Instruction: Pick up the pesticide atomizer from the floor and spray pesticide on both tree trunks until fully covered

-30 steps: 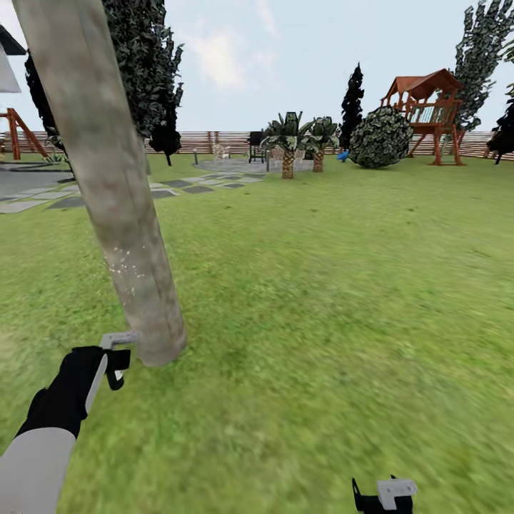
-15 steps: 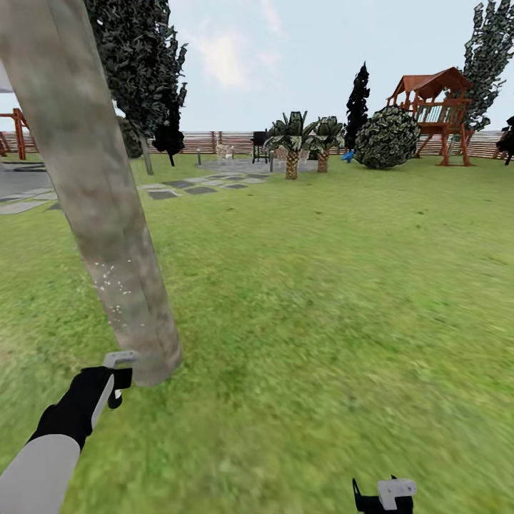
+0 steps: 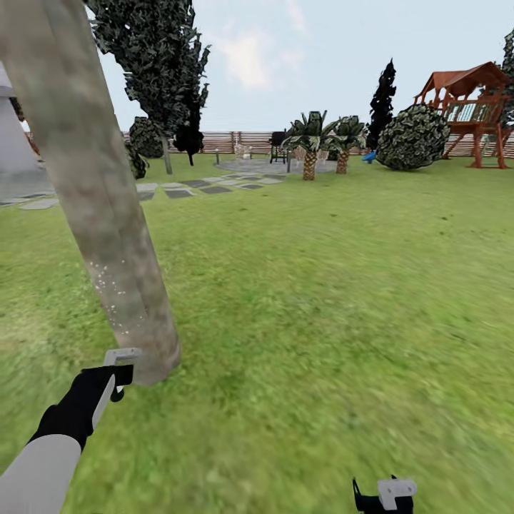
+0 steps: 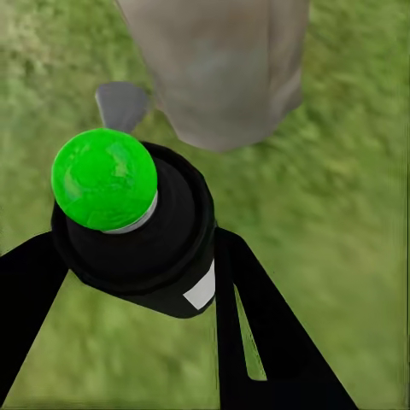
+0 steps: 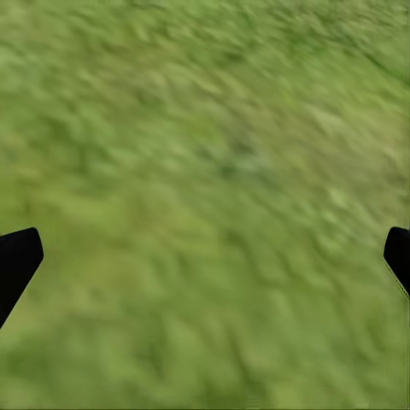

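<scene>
A thick mottled grey-beige tree trunk [image 3: 100, 207] leans across the left of the head view and flares at its base on the lawn. A patch of white pesticide specks [image 3: 107, 285] dots its lower part. My left gripper [image 3: 114, 375] is shut on the pesticide atomizer [image 4: 137, 231], a black body with a green ball top [image 4: 104, 178] and a grey nozzle [image 4: 122, 102]. The nozzle sits right beside the trunk base [image 4: 222, 77]. My right gripper [image 3: 385, 496] hangs low at the right, its fingertips [image 5: 17, 260] wide apart over bare grass.
Lawn stretches ahead and to the right. Far back stand two short palms [image 3: 309, 150], a round bush [image 3: 414, 139], a wooden playset [image 3: 471, 107] and a slat fence [image 3: 243, 139]. Stepping stones [image 3: 178, 191] and a dark tree [image 3: 160, 64] lie at the back left.
The whole picture has shifted right, so the camera has turned left. My left gripper stays at the trunk base with the atomizer. The right gripper has not moved.
</scene>
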